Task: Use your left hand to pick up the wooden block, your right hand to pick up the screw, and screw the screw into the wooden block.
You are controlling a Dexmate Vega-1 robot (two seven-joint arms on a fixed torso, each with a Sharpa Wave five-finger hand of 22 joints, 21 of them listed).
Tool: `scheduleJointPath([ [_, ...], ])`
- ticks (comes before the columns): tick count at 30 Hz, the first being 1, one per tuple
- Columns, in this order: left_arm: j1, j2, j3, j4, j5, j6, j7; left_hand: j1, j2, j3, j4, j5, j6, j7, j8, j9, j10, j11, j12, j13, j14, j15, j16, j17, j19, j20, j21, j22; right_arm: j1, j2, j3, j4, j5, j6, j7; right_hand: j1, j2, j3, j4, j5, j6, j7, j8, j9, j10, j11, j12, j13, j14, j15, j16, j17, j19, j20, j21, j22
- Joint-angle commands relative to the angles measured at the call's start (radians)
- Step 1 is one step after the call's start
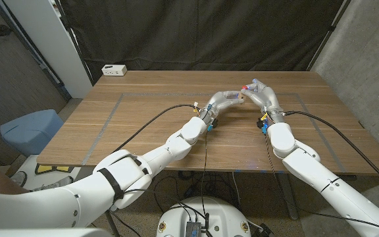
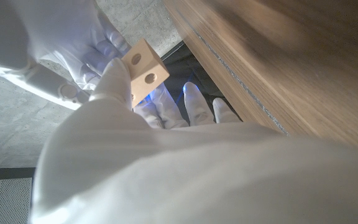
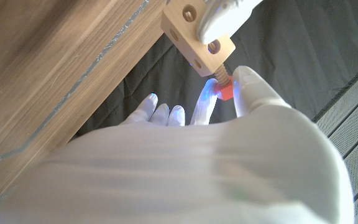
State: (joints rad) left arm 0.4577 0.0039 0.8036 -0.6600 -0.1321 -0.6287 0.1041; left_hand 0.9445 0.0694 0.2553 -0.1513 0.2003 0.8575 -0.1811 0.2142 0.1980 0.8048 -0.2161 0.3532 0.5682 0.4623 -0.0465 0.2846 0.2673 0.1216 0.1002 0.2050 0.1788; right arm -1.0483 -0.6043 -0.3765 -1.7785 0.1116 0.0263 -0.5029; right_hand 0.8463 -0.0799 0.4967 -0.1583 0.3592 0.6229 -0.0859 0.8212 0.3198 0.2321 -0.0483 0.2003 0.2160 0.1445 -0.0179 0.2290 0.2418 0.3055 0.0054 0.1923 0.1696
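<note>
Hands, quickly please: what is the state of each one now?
Left hand: closed, holding the wooden block.
Right hand: closed, pinching the red-headed screw, whose shaft is in the block.

1. My two hands meet above the far middle of the wooden table (image 1: 143,125); the left hand (image 1: 226,100) holds the wooden block (image 3: 197,38) and the right hand (image 1: 258,92) pinches the screw (image 3: 224,91) against it, so nothing passes between them.
2. Left of the hands the tabletop is bare as far as the white power strip (image 1: 114,70) at the far-left corner.
3. Right of the hands, bare wood runs to the table's edge.
4. Black cables (image 1: 143,128) along both forearms cross the near half.
</note>
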Motion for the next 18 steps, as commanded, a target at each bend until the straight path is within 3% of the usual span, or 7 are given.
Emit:
scheduleJointPath([
  [1, -0.001, 0.000, 0.000, 0.001, -0.002, 0.000, -0.002, 0.007, 0.012, 0.006, 0.004, 0.008, 0.008, 0.000, 0.004, 0.005, 0.007, -0.001, 0.006, 0.004, 0.010, -0.116, 0.000, 0.001, 0.008, -0.002, 0.003, 0.006, 0.000, 0.006, -0.003, 0.006, 0.002, 0.003, -0.003, 0.000, 0.008, -0.004, -0.001, 0.007, -0.003, -0.004, 0.004, 0.001, -0.001, 0.004, 0.003, 0.005, 0.005, 0.001, 0.001, 0.001, 0.008, -0.001, 0.002, 0.003],
  [18, 0.006, 0.009, -0.001, -0.021, 0.001, 0.009, -0.002, 0.005, 0.013, 0.006, 0.005, 0.008, 0.009, 0.002, 0.005, 0.005, 0.007, -0.001, 0.005, 0.005, 0.010, -0.117, -0.001, 0.002, 0.007, -0.001, 0.003, 0.006, -0.001, 0.009, -0.007, 0.008, 0.003, 0.006, -0.004, -0.002, 0.009, -0.005, -0.001, 0.010, -0.004, -0.003, 0.008, -0.003, -0.004, 0.004, 0.002, 0.005, 0.005, 0.002, 0.001, 0.001, 0.007, -0.002, 0.002, 0.003],
])
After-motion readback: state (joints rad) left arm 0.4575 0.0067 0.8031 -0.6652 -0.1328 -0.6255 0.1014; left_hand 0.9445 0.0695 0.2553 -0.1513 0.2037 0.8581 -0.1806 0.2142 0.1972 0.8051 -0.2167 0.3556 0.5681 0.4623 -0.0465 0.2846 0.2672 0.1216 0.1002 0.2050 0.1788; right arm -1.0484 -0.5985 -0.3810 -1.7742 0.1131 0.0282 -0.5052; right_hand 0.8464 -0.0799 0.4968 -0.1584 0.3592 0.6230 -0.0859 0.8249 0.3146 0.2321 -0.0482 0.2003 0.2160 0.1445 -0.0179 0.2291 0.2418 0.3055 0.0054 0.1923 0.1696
